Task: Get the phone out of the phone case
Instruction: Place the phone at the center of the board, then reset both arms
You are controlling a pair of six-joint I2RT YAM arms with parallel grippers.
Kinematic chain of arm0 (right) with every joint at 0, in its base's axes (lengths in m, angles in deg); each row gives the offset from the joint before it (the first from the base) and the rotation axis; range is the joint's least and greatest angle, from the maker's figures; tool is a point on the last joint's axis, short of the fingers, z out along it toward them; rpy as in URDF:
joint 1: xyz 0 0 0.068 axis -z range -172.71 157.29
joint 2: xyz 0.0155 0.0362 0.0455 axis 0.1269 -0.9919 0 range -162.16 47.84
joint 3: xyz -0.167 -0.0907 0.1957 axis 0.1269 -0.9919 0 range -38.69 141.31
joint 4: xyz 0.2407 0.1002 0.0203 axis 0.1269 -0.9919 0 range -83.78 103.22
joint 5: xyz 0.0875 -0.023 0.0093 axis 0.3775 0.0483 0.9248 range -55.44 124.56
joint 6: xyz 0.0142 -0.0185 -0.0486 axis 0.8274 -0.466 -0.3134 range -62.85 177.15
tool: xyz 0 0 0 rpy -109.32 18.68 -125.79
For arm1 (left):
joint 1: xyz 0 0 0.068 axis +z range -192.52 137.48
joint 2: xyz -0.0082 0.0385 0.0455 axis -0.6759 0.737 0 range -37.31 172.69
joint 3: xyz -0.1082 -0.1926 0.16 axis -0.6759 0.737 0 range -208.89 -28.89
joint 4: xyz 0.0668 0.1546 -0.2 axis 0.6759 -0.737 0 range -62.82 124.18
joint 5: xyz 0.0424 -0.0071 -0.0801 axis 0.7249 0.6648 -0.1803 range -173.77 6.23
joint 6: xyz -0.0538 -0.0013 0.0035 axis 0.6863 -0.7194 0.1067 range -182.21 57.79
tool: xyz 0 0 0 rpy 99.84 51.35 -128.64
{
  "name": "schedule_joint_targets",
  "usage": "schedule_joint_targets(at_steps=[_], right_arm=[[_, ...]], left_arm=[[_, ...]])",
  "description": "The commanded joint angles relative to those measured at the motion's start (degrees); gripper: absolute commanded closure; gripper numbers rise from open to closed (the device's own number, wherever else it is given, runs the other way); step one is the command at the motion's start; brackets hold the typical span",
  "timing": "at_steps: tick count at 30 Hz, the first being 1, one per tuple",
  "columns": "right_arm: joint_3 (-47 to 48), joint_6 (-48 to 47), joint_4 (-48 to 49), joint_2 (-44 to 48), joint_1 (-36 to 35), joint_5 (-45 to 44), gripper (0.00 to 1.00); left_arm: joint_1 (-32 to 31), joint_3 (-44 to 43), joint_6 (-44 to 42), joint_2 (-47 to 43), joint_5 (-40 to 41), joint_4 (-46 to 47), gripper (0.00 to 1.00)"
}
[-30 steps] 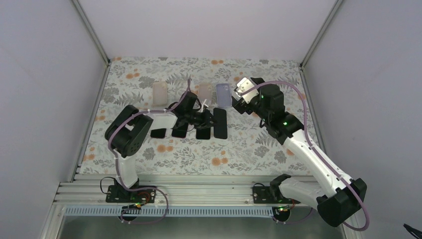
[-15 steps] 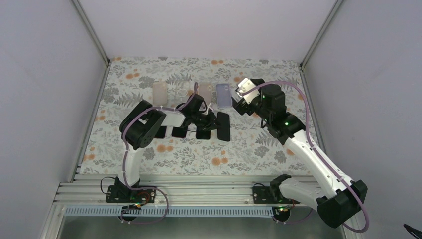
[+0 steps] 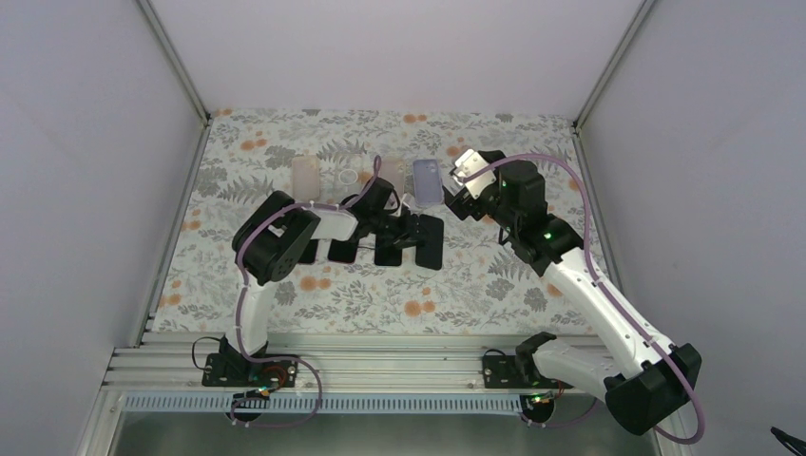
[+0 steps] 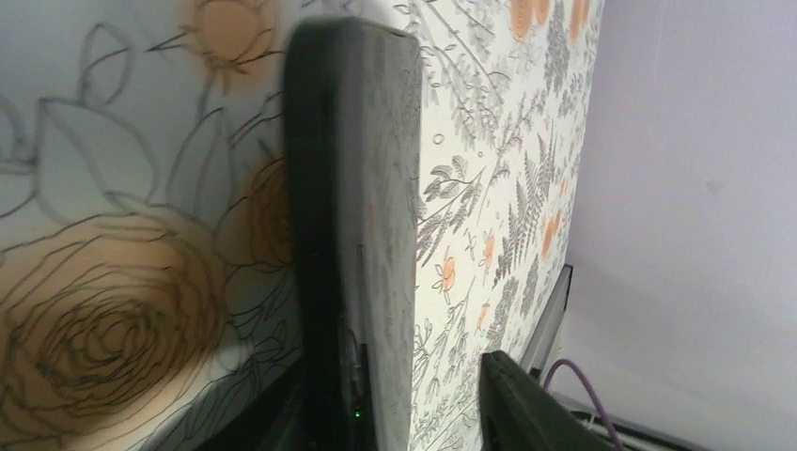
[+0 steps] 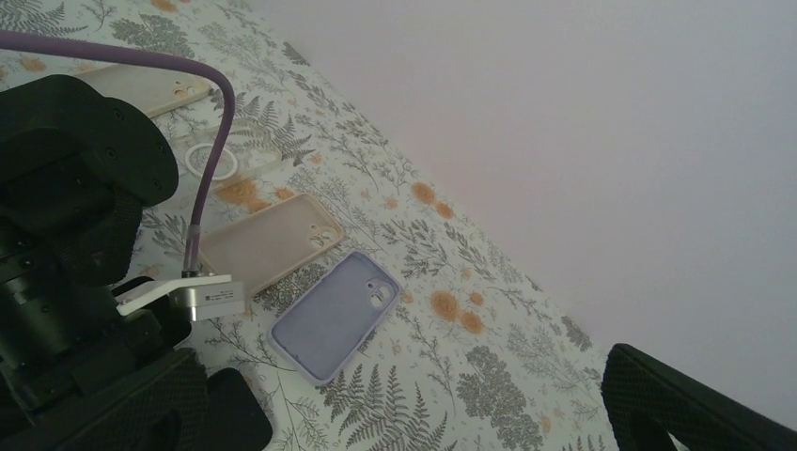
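Observation:
A black phone (image 3: 430, 240) lies on the floral table (image 3: 532, 152), rightmost in a row of black phones. My left gripper (image 3: 410, 229) is low at its left side. In the left wrist view the phone (image 4: 352, 216) shows edge-on between my fingers, a dark edge and a grey face. The left gripper (image 4: 395, 413) is open: the left finger is against the phone, the right finger (image 4: 522, 409) stands apart from it. My right gripper (image 3: 460, 175) is raised over the back right, open and empty (image 5: 404, 376).
Empty cases lie in a row at the back: beige (image 3: 304, 174), clear (image 3: 348, 178), beige (image 3: 390, 171) and lavender (image 3: 427, 180). The lavender case (image 5: 334, 315) lies just left of my right gripper. More black phones (image 3: 342, 252) lie left of the left gripper.
My left arm has swung to the right along the row of black phones. The rightmost phone has shifted slightly right. The right arm has hardly moved.

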Motion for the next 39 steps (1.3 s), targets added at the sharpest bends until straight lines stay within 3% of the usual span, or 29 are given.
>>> schedule_joint_targets(at_steps=[1, 7, 9, 21, 27, 32, 39], right_arm=[[1.6, 1.4, -0.1, 0.1, 0.4, 1.1, 0.01], [2.2, 1.9, -0.3, -0.2, 0.6, 1.5, 0.01], [2.6, 2.1, -0.4, -0.3, 0.7, 1.8, 0.01], [6.4, 6.0, -1.1, -1.9, 2.2, 4.4, 0.01], [11.9, 9.5, -1.6, -3.9, 3.6, 5.8, 0.01], [17.2, 13.0, -1.8, -7.1, 5.0, 7.8, 0.01], [20.3, 18.1, 0.7, -11.9, 9.5, 14.7, 0.01]], left_arm=[[-0.8, -1.7, -0.3, -0.4, 1.3, -1.3, 0.53], [-1.0, -0.3, -2.1, -4.2, 5.6, -4.4, 0.1], [-1.0, 0.0, -2.7, -5.5, 7.0, -5.4, 0.0], [-0.6, -1.2, -13.0, -17.5, 19.3, -15.3, 0.0], [1.6, -5.1, -22.7, -24.1, 25.1, -19.8, 0.0], [9.1, -9.2, -30.3, -28.5, 28.1, -23.6, 0.0], [26.5, -15.0, -35.9, -33.7, 25.8, -27.0, 0.0]])
